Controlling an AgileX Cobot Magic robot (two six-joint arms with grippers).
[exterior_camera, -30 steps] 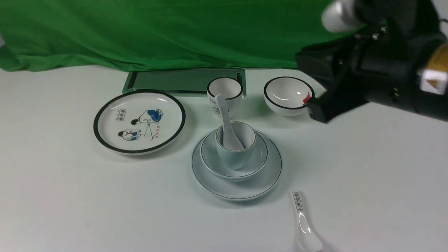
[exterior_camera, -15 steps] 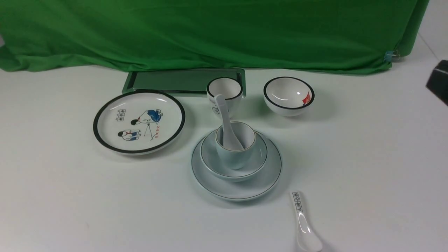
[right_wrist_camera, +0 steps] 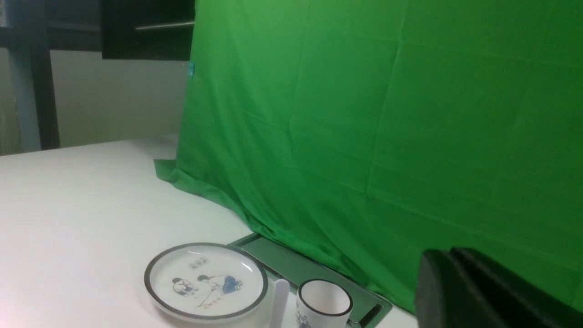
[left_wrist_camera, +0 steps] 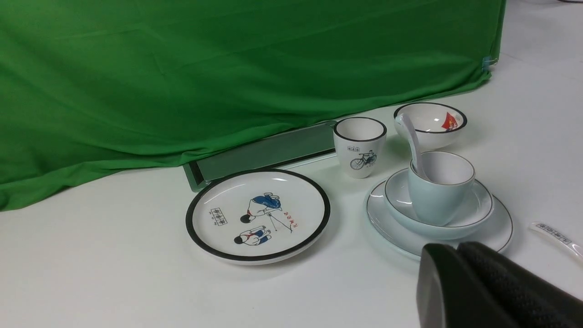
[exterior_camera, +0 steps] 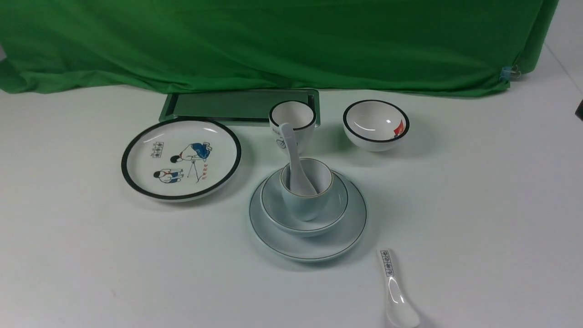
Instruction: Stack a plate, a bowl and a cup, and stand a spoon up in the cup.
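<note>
The plain plate (exterior_camera: 308,248) lies at the table's middle. The shallow bowl (exterior_camera: 273,207) sits on it, and the pale cup (exterior_camera: 304,206) stands in the bowl. The plain white spoon (exterior_camera: 290,152) stands in the cup, handle leaning back and left. The left wrist view shows the same stack: plate (left_wrist_camera: 387,228), bowl (left_wrist_camera: 480,209), cup (left_wrist_camera: 432,202), spoon (left_wrist_camera: 412,139). My left gripper (left_wrist_camera: 456,249) is shut and empty, on the near side of the stack. My right gripper (right_wrist_camera: 447,253) is shut and empty, raised off to the right. The spoon's handle tip (right_wrist_camera: 278,298) shows in its view.
A black-rimmed cartoon plate (exterior_camera: 181,157) lies left of the stack. A bicycle cup (exterior_camera: 294,119) and a black-rimmed bowl (exterior_camera: 375,123) stand behind it. A spoon with black characters (exterior_camera: 394,287) lies at the front right. A green tray (exterior_camera: 227,105) and green cloth (exterior_camera: 273,41) are at the back.
My right arm has pulled away to the right and almost left the front view. The stack and the spoon have not moved.
</note>
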